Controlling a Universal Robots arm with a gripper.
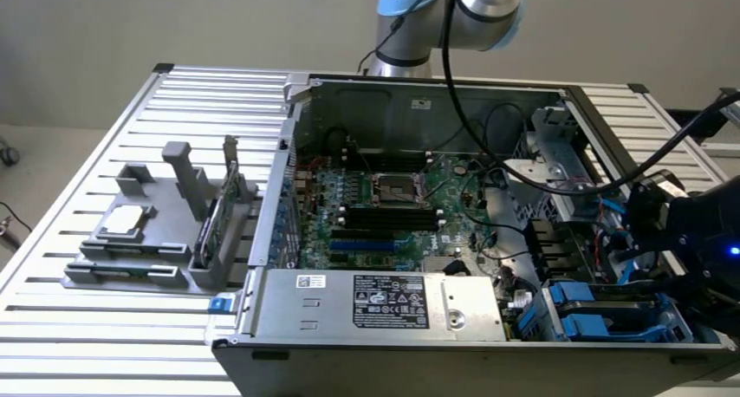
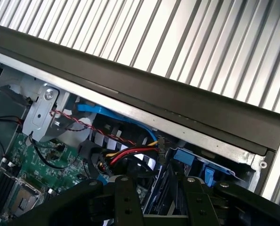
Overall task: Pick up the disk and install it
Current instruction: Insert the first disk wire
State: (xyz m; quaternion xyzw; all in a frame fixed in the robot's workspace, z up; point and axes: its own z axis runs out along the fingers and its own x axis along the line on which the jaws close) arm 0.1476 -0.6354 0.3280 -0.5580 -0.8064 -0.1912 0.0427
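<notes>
Between the fingers of my gripper (image 2: 161, 184), which stand partly apart, nothing is clamped, and they hover above the drive bay corner of the open computer case (image 2: 130, 101). I judge the disk dense, stiff and smooth but sensitive to knocks, so holding by its two long flanks is best. Beyond lies the slatted counter (image 2: 177, 33).

- Table (image 1: 69, 267): open slats at the exterior view's left, apart from a grey fixture (image 1: 151, 241)
- Case (image 1: 347, 362): open above the circuit board (image 1: 382, 198); black cables (image 1: 543, 176) cross it at the exterior view's right
- Gripper (image 2: 159, 183): hemmed closely by the case wall (image 2: 177, 103), red and black wires (image 2: 130, 151), blue carriers (image 1: 590, 310)
</notes>
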